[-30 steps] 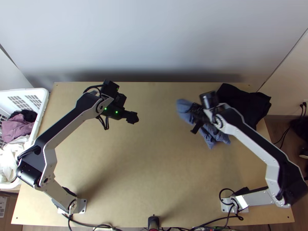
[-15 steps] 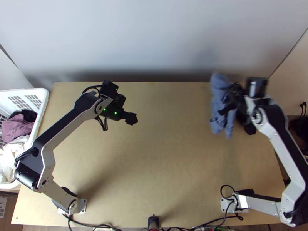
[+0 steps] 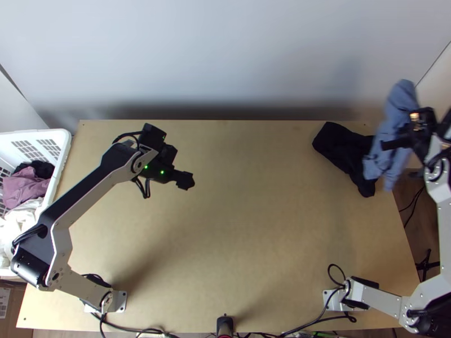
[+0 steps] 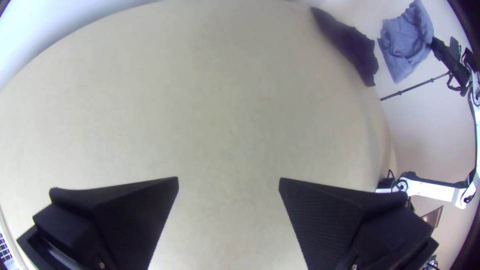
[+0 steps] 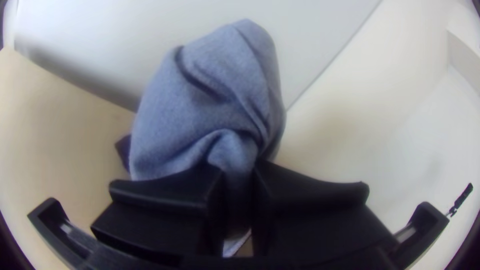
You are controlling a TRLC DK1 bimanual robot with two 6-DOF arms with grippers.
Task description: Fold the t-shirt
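In the top view my right gripper (image 3: 399, 143) is out past the table's right edge, shut on the blue t-shirt (image 3: 389, 132), which hangs bunched from it beside a black cloth. The right wrist view has the right gripper (image 5: 239, 185) pinching a gathered part of the blue t-shirt (image 5: 215, 100), with folds bulging above the fingers. My left gripper (image 3: 186, 180) is over the left half of the table, away from the cloth. In the left wrist view the left gripper (image 4: 229, 180) stands open, bare tabletop between its fingers.
A black cloth (image 3: 344, 149) lies bunched at the table's back right corner. Past the left edge stands a white basket (image 3: 65, 152) of clothes. Bare wood (image 3: 242, 225) spans the table's middle. Cables run along the near edge.
My right gripper has carried the blue t-shirt rightward from the table, past the black cloth and over the right edge. The left arm has shifted slightly left.
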